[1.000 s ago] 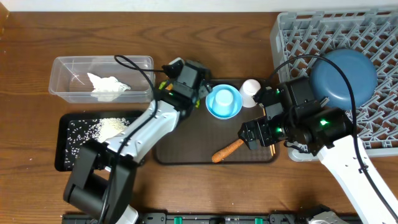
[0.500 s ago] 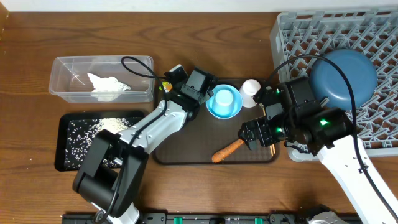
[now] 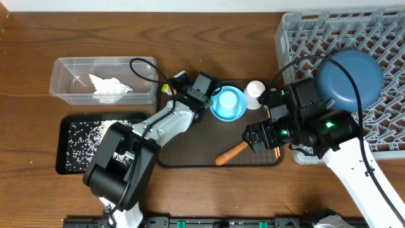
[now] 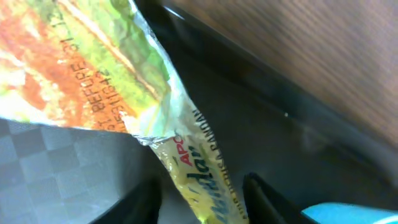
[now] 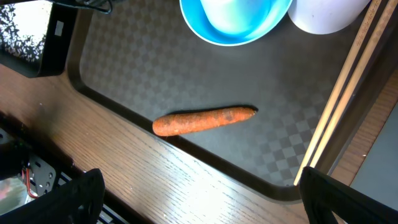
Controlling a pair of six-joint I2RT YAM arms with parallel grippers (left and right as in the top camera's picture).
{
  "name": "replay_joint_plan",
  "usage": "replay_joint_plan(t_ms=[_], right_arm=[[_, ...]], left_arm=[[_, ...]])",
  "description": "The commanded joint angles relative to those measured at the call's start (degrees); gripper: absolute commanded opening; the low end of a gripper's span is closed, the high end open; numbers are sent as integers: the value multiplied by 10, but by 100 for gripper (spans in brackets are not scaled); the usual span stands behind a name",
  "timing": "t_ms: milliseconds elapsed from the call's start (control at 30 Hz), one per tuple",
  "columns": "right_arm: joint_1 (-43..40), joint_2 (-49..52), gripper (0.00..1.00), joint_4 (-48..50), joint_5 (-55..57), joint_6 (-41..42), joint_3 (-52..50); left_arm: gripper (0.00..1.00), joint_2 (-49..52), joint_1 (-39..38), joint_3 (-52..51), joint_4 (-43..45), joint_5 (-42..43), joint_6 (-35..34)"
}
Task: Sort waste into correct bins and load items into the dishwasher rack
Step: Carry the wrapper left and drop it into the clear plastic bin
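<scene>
The green-yellow foil wrapper [image 4: 124, 74] lies at the brown tray's back left corner [image 3: 169, 87]. My left gripper [image 4: 202, 202] is open, with its fingers on either side of the wrapper's tail [image 3: 179, 84]. My right gripper [image 5: 205, 208] is open and empty, and hovers over the tray's front edge [image 3: 261, 136]. The carrot [image 3: 231, 152] [image 5: 205, 120] lies on the tray. The light-blue bowl [image 3: 228, 104] [image 5: 235, 18] holds a paler cup. The white cup [image 3: 254, 90] stands beside it. The chopsticks [image 5: 339, 93] lie along the tray's right side. The dark-blue bowl [image 3: 350, 78] sits in the grey rack [image 3: 304, 31].
The clear tub [image 3: 63, 82] at the back left holds the white tissue [image 3: 109, 87]. The black tray [image 3: 63, 149] in front of it holds rice [image 3: 111, 128]. The brown serving tray [image 3: 190, 149] lies mid-table. My left arm stretches from the table's front edge over the black tray.
My left gripper has lowered at the tray's back left corner, and its arm has swung with it. The right arm and the objects have not moved.
</scene>
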Motion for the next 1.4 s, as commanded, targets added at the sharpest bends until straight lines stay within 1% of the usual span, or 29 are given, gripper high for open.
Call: replay_joint_plan(t_ms=[0,100,133,267,367,500,567,667,767,900,1033,1100,1233,1367], right_arm=[[12,3,99,1,0,0,5],[12,3,99,0,0,0,5],[12,3,99,0,0,0,5],[12,3,99,1,0,0,5],[12,3,99,1,0,0,5],[12,3,99,0,0,0,5],[12,3,99,0,0,0,5],[12,3,99,1,0,0,5],[12,3,99,1,0,0,5],[12,3,99,0,0,0,5],[12,3,99,1,0,0,5],[12,3,99,1,0,0,5],[12,3,99,1,0,0,5],[12,3,99,1,0,0,5]], left_arm=[[29,-1,0,0,-1,-12,0],[7,-6,0,0,-3,-12,21],[6,-11,0,0,-5,-12,32],[6,-43,0,0,-24,-12,75],[6,-81,0,0,-40,-12,90],[6,-151,1,0,-41,-14,138],[6,-188,6,0,-41,-33,154],[6,-233,30,0,-41,-69,156],[6,-255,80,0,-39,-76,156],[6,-248,157,0,-37,-59,156],[7,-220,241,0,-19,37,154],[8,-203,271,0,-10,75,148],[9,-161,312,0,13,107,124],[15,-127,327,0,26,110,124]])
